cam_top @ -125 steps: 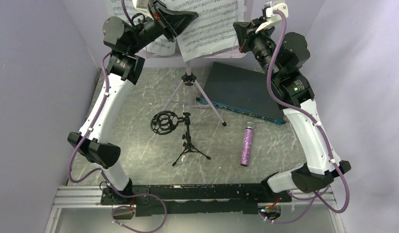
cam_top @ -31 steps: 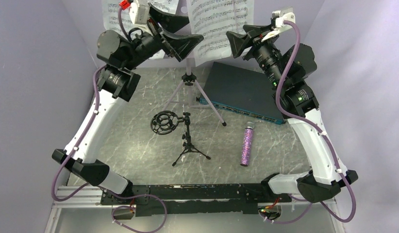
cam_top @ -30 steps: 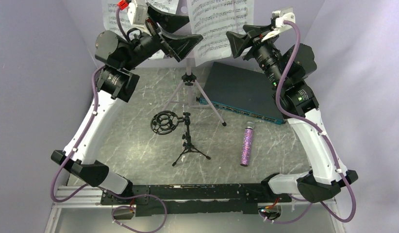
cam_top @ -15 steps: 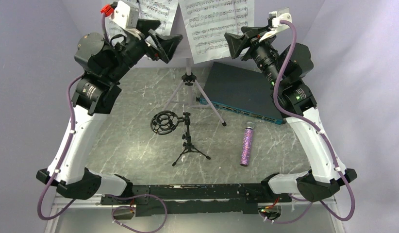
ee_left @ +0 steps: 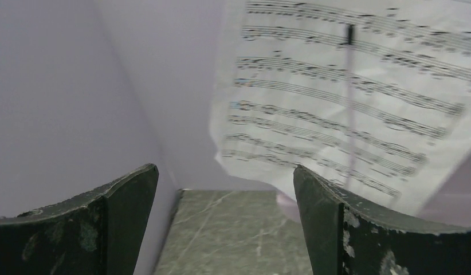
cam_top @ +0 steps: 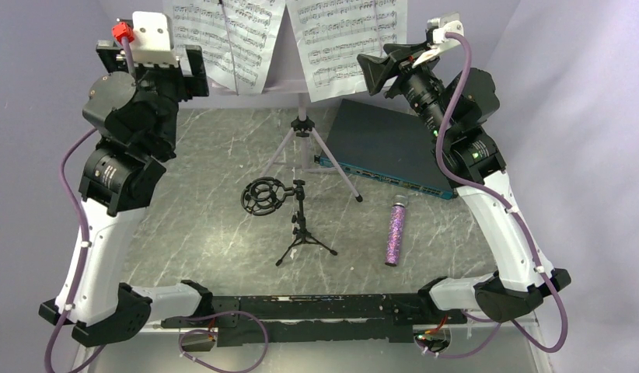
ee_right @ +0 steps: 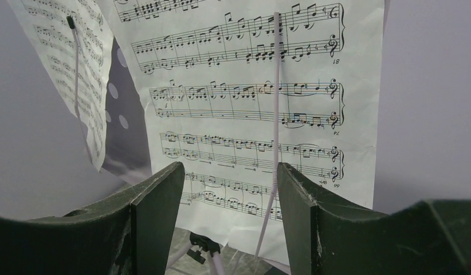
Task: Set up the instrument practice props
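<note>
The pale lilac music stand [cam_top: 302,132] is upright at the middle of the worktop's [cam_top: 223,225] far edge, with its tripod legs spread on the grey marbled surface. Both sheet-music pages rest on its desk. The left page [cam_top: 227,39] and the right page [cam_top: 347,35] sit side by side, and a thin retaining arm [ee_right: 275,86] crosses each one. In the right wrist view, a strip of the perforated desk [ee_right: 123,123] shows between the pages.

The left tool [ee_left: 224,172] is raised near the far left corner. Its fingers are spread wide and hold nothing, and it faces the left page without touching it. The right tool [ee_right: 228,166] is also released and empty. It is held up just before the lower part of the right page, and the views do not settle whether it touches the page.

The small black tripod stand [cam_top: 301,225] is upright at the centre of the worktop, with its ring mount [cam_top: 262,194] out to the left of its post. The glittery purple microphone [cam_top: 396,233] lies flat to the right of centre, apart from the tripod, with one end toward the far edge. A flat dark grey-teal box [cam_top: 386,148] lies toward the far right, just beyond the microphone.
</note>
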Motion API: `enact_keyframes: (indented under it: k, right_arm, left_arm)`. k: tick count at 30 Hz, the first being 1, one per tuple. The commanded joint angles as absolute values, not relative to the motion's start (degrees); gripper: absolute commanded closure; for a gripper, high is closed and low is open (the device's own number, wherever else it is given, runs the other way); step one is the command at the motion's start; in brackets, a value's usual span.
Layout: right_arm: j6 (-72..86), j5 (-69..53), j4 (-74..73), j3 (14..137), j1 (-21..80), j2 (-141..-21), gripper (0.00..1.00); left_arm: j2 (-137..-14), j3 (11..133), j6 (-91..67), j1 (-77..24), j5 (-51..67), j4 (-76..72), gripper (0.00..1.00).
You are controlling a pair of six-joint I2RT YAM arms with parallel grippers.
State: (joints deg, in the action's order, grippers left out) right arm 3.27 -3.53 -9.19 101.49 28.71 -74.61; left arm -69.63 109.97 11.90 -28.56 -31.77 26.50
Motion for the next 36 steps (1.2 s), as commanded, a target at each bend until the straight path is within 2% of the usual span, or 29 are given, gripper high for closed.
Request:
enact_keyframes:
  k: [1,4,8,15,20,24,32,36]
  right_arm:
    - [3.9,-4.4,-8.1,101.5,29.0,-74.6,0.36]
    - [4.0,-4.5,-8.1,101.3,29.0,-74.5,0.35]
    - [3.9,-4.7,-8.2,101.2,29.0,-74.4,0.35]
    - [3.3,-4.5,-8.4,100.9,29.0,-73.8,0.35]
    - [3.3,-4.6,-8.4,100.8,29.0,-73.8,0.35]
    - [3.2,-4.6,-8.5,100.8,29.0,-74.0,0.35]
    - [3.2,-4.4,-8.5,100.8,29.0,-74.2,0.35]
    - [3.2,-4.4,-8.6,100.8,29.0,-74.1,0.34]
  left_arm:
    - [-73.5,114.6,15.1,-26.8,-40.7,31.3,0.06]
    - [-75.0,118.0,10.1,-21.2,-33.2,36.3,0.06]
    - [-77.1,121.8,2.3,-10.4,-16.9,41.2,0.06]
    - [-77.7,121.0,-5.1,1.2,3.2,39.3,0.06]
    - [-77.7,117.4,-12.0,12.2,23.7,32.8,0.06]
    - [-78.3,113.6,-20.6,20.8,39.0,22.0,0.06]
    - [-81.2,109.3,-28.7,22.3,55.6,7.0,0.06]
    - [-83.1,108.5,-33.2,22.2,58.6,1.5,0.06]
